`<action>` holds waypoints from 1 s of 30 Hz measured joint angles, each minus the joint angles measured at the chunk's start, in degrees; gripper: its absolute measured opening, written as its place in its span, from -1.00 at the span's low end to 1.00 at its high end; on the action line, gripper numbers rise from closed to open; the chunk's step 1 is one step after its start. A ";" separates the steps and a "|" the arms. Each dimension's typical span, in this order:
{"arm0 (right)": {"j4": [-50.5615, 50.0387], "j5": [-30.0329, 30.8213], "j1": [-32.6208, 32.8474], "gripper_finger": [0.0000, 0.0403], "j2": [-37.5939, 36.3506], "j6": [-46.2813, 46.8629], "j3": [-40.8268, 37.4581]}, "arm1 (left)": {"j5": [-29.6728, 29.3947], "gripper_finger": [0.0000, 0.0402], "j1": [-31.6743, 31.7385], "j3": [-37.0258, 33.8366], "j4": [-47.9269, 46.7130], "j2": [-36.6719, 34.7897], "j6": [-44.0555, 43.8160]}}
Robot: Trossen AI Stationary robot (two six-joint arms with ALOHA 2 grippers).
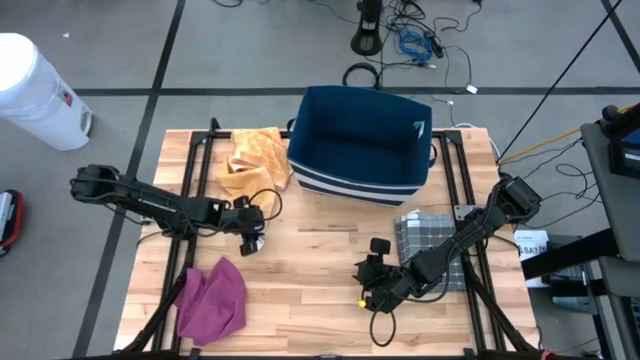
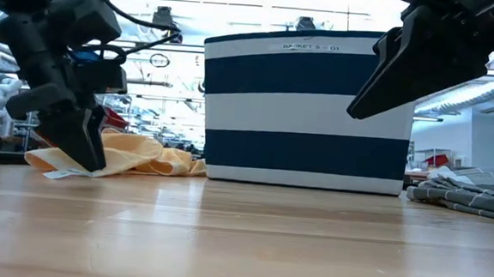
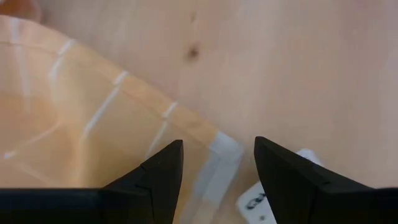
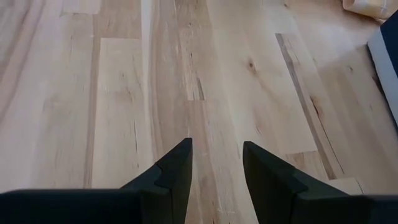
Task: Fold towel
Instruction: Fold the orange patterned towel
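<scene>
Altogether three towels (image 1: 254, 158) and one basket (image 1: 362, 140) lie around two open, empty end effectors, left (image 1: 249, 243) and right (image 1: 366, 296)

A basket (image 1: 362, 140) stands at the table's (image 1: 310, 290) far middle. A crumpled towel (image 1: 252, 160) lies just left of it, a folded cloth (image 1: 428, 240) lies right and nearer, and another cloth (image 1: 212, 300) lies near left.
</scene>
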 joint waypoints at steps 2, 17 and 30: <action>0.04 0.00 0.00 -0.36 0.00 0.00 0.00 | -0.19 0.02 0.41 -0.70 1.03 0.05 -0.39; 0.47 -0.01 -0.02 -0.36 0.00 0.02 0.00 | -2.02 -0.42 1.63 -0.96 5.89 6.88 0.17; 0.50 -0.07 -0.01 -0.36 0.00 0.00 0.00 | -1.42 -0.96 -2.21 1.59 6.28 7.54 4.10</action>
